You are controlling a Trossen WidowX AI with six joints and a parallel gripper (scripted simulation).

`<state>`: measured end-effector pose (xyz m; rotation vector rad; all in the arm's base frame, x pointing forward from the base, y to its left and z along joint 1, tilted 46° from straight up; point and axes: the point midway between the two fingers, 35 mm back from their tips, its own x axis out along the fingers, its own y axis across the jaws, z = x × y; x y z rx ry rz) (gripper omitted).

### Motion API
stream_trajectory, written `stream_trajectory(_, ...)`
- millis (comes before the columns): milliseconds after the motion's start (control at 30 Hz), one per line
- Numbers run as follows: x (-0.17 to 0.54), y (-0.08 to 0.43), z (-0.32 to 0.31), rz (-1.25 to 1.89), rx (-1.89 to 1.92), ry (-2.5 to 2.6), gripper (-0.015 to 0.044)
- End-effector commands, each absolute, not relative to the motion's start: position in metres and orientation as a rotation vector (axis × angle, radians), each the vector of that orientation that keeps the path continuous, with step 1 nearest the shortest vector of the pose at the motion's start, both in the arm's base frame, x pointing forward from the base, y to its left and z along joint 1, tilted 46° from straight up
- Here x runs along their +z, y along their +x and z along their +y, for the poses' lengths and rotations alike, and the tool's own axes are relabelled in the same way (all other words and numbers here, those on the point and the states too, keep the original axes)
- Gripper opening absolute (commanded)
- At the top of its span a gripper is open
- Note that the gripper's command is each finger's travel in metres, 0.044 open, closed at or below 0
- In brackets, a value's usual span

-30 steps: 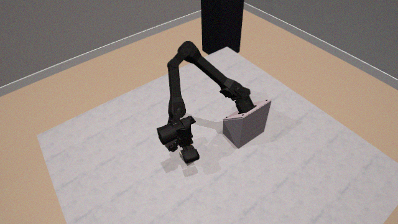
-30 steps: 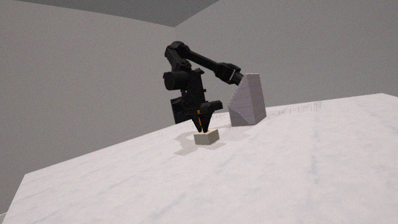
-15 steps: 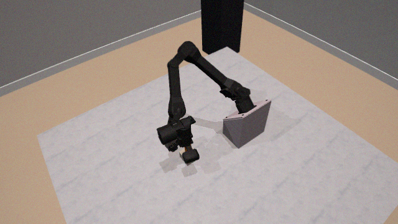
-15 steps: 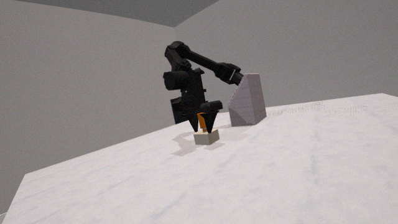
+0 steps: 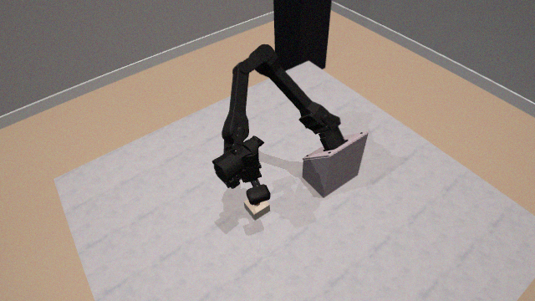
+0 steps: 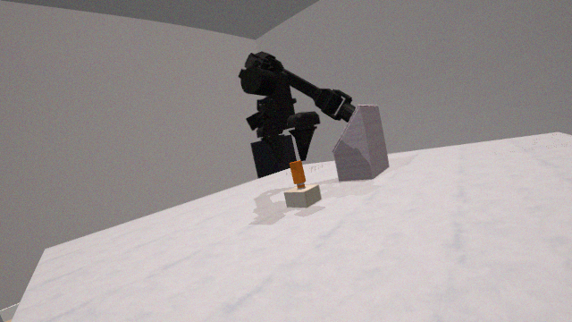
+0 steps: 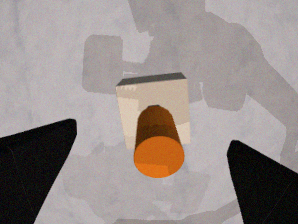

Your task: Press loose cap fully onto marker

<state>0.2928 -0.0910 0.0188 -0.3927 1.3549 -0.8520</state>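
Note:
The orange cap (image 6: 298,173) (image 7: 159,156) stands upright on the marker in the holder block (image 5: 256,211) (image 6: 303,198) (image 7: 161,95). In the exterior view, a short narrow part of the marker (image 6: 300,185) shows between cap and block. Whether the cap is fully clicked on cannot be told. My gripper (image 7: 154,138) is open and empty, its fingers wide apart to either side of the cap in the wrist view. In the exterior view the visible fingertip is above the cap's top. In the top view a finger hides the cap.
The arm's wedge-shaped grey base (image 5: 336,167) (image 6: 364,145) stands on the table (image 5: 376,242) (image 6: 380,259), to the right of the block in the top and exterior views. A tall black pillar (image 5: 302,33) stands behind the table's far corner.

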Motion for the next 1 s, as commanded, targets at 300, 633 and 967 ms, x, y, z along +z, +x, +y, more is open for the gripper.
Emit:
stream_trajectory(300,0.039,0.28,-0.071,1.493,-0.686,-0.565,0.0151)
stream_trajectory(633,0.039,0.28,-0.071,1.493,-0.686,-0.565,0.0)
stream_trajectory(967,0.038,0.28,-0.072,1.493,-0.686,-0.565,0.0)
